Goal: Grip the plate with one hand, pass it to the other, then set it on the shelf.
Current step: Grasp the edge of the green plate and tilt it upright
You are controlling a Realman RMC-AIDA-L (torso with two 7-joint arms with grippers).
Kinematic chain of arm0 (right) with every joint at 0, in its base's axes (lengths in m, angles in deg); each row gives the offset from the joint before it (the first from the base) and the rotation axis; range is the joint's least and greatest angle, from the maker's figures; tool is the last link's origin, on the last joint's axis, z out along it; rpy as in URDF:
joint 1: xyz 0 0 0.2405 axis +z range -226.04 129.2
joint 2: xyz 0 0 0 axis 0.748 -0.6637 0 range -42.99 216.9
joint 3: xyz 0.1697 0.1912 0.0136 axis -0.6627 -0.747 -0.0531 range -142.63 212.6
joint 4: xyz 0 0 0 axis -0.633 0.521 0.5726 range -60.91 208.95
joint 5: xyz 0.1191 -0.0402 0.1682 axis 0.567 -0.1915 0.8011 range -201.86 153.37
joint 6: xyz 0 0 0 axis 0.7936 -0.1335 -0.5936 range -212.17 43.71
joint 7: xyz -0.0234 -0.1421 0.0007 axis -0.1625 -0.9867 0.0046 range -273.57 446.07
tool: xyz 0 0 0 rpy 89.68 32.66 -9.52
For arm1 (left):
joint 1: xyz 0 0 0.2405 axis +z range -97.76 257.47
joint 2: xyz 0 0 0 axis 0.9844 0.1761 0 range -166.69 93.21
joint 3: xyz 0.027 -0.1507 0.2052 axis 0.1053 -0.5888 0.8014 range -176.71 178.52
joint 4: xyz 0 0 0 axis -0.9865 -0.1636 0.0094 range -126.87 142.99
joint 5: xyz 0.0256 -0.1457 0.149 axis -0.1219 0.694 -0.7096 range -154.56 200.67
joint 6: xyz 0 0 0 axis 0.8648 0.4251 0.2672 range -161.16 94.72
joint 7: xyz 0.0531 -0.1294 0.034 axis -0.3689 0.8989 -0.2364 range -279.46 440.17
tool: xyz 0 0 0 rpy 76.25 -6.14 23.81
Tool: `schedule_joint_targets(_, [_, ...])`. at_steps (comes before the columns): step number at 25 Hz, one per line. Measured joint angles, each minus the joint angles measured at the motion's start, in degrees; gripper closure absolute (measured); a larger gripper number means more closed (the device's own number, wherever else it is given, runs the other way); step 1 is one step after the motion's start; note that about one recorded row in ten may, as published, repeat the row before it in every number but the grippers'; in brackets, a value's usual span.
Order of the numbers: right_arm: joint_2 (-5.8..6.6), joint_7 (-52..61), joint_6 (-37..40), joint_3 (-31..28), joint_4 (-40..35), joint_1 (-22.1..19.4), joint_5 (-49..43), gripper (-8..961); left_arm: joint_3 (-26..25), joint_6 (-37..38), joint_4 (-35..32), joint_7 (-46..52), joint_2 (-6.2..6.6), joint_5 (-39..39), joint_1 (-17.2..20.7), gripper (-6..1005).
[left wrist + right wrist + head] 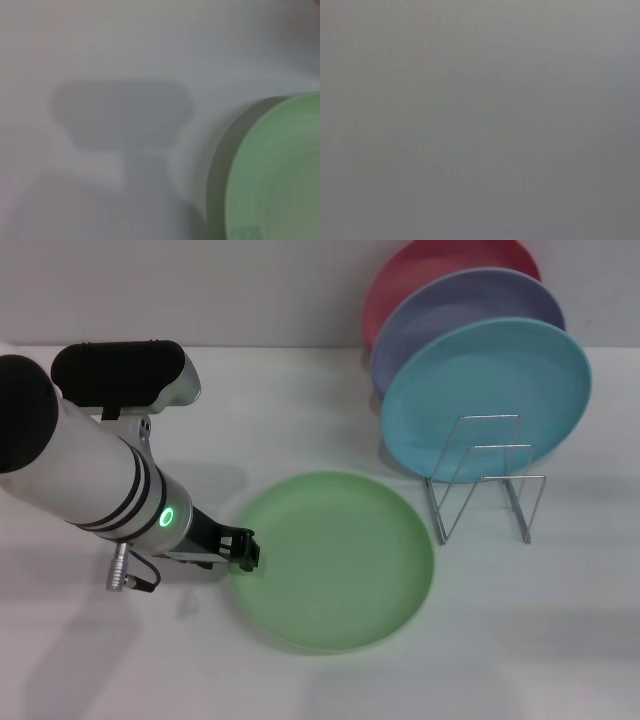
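Note:
The light green plate (340, 558) lies on the white table in the middle of the head view. My left gripper (246, 549) is low over the table at the plate's left rim, touching or nearly touching it. In the left wrist view the plate's rim (280, 170) shows with a dark shadow beside it. The shelf (485, 480), a small silver wire rack, stands to the right of the plate and behind it. My right arm and gripper are out of view; the right wrist view shows only a plain grey surface.
Three plates stand upright in the rack: a light blue plate (487, 395) in front, a lavender plate (450, 310) behind it and a red plate (420, 265) at the back. The rack's front wire loops hold nothing.

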Motion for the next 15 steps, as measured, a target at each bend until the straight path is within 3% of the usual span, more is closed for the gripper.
schedule_joint_targets(10, [0.0,0.0,-0.22,-0.25,0.0,0.0,0.0,374,1.04,1.21,1.29,0.0,-0.05,0.54,-0.53,538])
schedule_joint_targets(15, [0.07,0.0,-0.26,-0.29,0.0,0.0,0.0,373,1.12,1.3,1.37,0.0,-0.05,0.54,-0.67,611])
